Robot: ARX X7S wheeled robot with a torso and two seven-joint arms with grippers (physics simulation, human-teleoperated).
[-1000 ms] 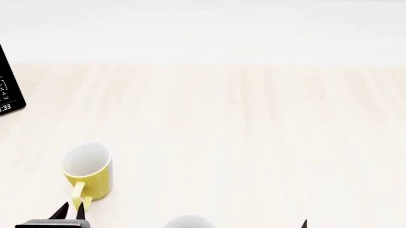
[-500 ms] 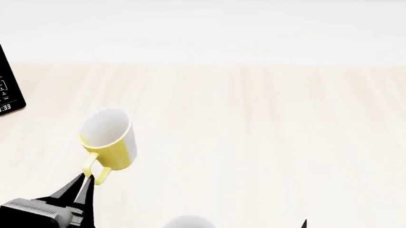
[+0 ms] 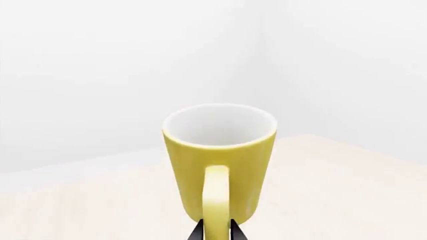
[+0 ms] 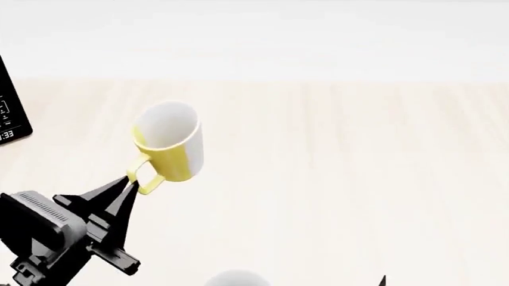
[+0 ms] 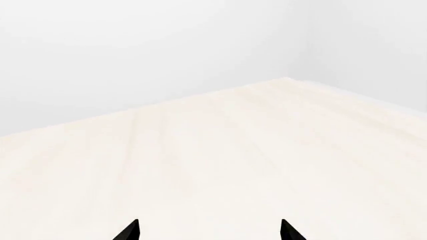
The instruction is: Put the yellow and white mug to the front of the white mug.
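Head view, left wrist view, right wrist view. Your left claw (image 4: 133,185) is clenched on the yellow handle of the yellow and white mug (image 4: 168,151), which hangs clear of the counter (image 4: 334,155) on its left side, mouth tilted up and toward the far edge. In the left wrist view the yellow and white mug (image 3: 220,160) fills the centre, with the handle pinched between the two fingertips (image 3: 197,232) and nothing else supporting it.

The white mug (image 4: 235,278) shows only as a rounded rim at the near edge of the head view, well apart from the carried mug. Your right claw (image 5: 209,231) is released, tips spread over bare counter, and only one tip (image 4: 382,280) reaches the head view.

The step in hand appears to be the carry. A handle pinch likely lets the body swing, so move slowly and avoid wrist twists. Before lowering, level the mug so its base meets the counter flat, not on an edge. Choose the set-down spot with the white mug fully in sight; at present most of it is out of frame. Leave a gap between the two mugs, and release only once the base rests.
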